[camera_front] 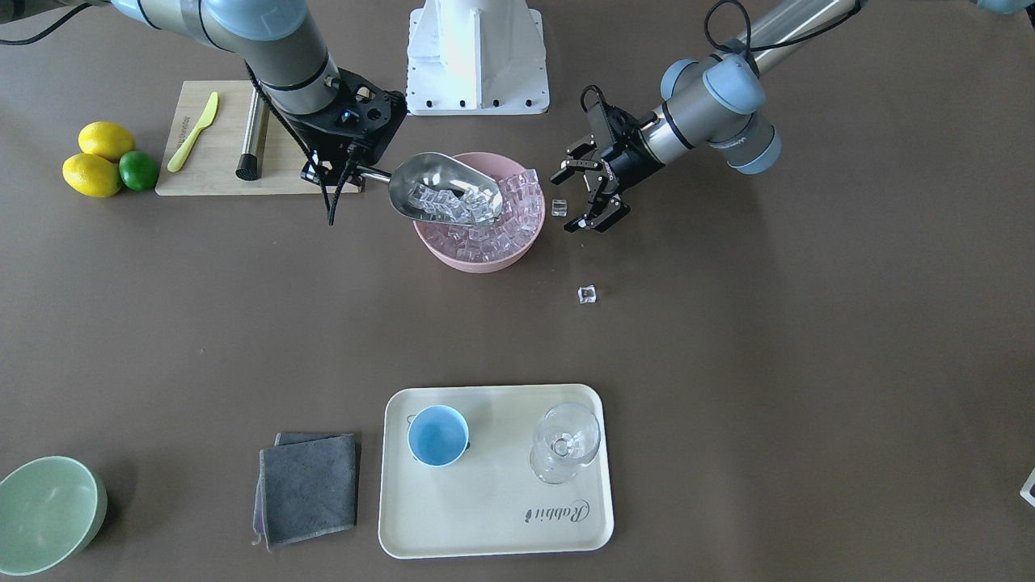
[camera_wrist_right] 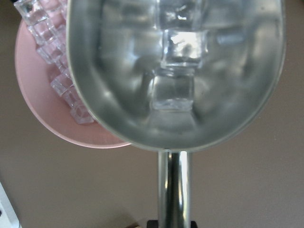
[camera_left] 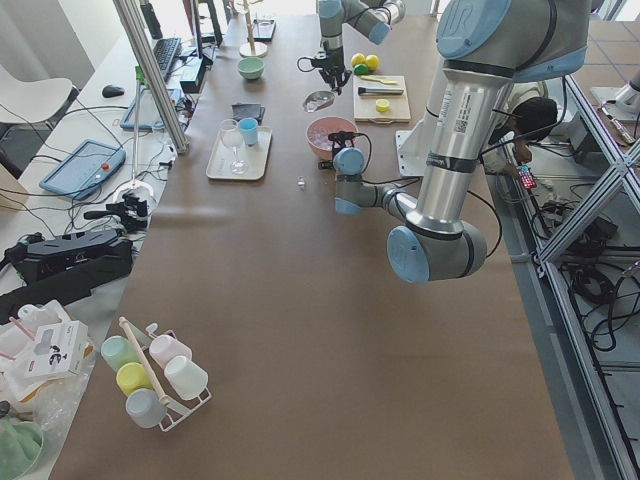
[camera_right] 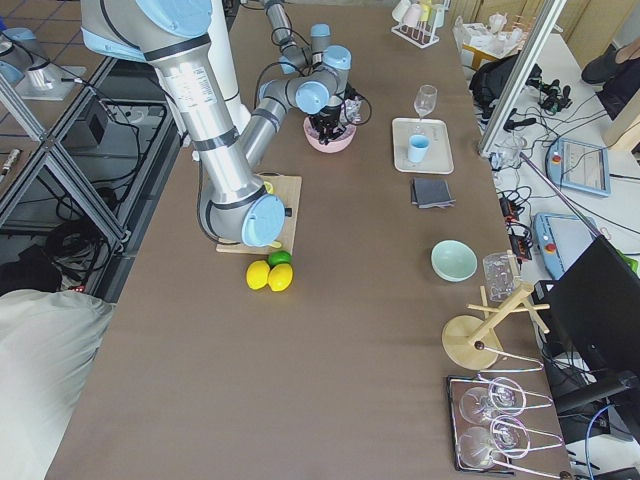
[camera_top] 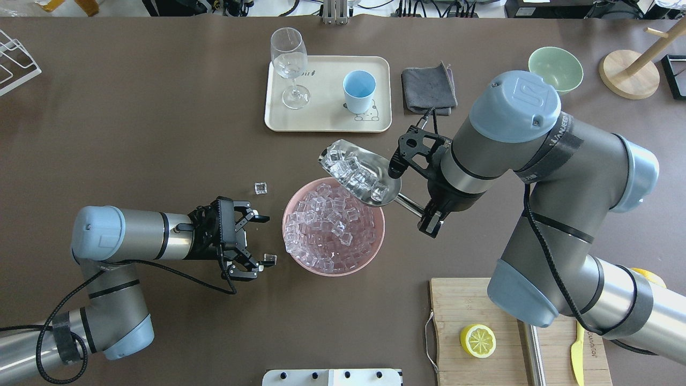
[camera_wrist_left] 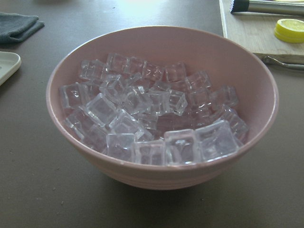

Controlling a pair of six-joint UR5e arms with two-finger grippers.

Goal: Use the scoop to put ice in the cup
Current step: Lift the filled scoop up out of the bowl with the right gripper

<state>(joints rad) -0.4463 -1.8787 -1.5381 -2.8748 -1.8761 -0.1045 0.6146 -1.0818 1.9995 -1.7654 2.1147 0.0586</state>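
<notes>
My right gripper (camera_front: 358, 171) is shut on the thin handle of the steel scoop (camera_front: 445, 190). It holds the scoop, loaded with several ice cubes, just above the right rim of the pink bowl (camera_front: 477, 260). The scoop (camera_top: 360, 174) also fills the right wrist view (camera_wrist_right: 175, 71). The bowl (camera_top: 335, 271) is heaped with ice (camera_top: 327, 230), which the left wrist view (camera_wrist_left: 152, 114) shows close up. My left gripper (camera_top: 261, 241) is open and empty beside the bowl, with a loose cube (camera_top: 270, 259) at one fingertip. The light-blue cup (camera_top: 358, 91) stands empty on the cream tray (camera_top: 327, 120).
A stemmed glass (camera_top: 290, 64) shares the tray. A second loose cube (camera_top: 260, 188) lies on the table. A grey cloth (camera_top: 429, 88) and a green bowl (camera_top: 555, 68) are to the right of the tray. A cutting board (camera_top: 471, 300) with a lemon half (camera_top: 477, 341) is near my right arm.
</notes>
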